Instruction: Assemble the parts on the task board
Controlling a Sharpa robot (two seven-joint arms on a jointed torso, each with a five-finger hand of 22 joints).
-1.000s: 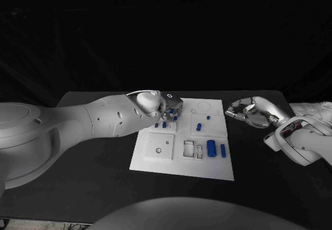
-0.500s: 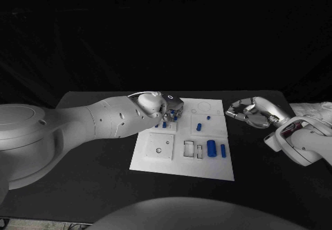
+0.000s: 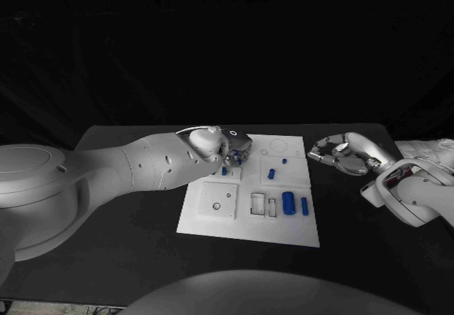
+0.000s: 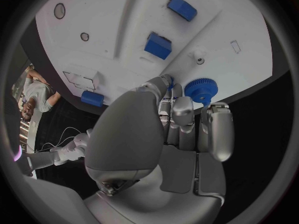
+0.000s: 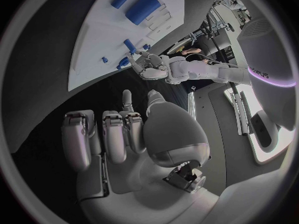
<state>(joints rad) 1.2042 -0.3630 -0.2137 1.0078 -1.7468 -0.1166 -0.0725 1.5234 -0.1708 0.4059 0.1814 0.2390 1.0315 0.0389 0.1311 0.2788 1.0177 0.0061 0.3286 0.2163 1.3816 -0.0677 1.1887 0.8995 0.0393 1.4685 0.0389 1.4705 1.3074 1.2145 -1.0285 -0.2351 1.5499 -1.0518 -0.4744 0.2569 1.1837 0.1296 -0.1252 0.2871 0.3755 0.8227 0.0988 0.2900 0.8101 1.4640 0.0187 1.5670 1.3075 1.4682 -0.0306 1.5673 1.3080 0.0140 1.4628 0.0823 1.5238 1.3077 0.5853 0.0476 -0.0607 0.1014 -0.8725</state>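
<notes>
With a blue gear (image 4: 201, 90) beside its fingertips (image 4: 182, 107), left hand (image 3: 227, 146) sits over the far-left part of the white task board (image 3: 248, 226), gear right at the board surface near its edge. Right hand (image 3: 342, 154) hangs off the board's right side above the black table (image 3: 123, 243), fingers loosely curled and apart, nothing in them. On the board: big blue cylinder (image 3: 288, 203) w/ slim blue pin (image 3: 304, 206) just beside it, small blue peg (image 3: 271, 174) mid-board, blue blocks (image 4: 158, 46) near left hand.

No readable text, labels or numbers on the task board.
</notes>
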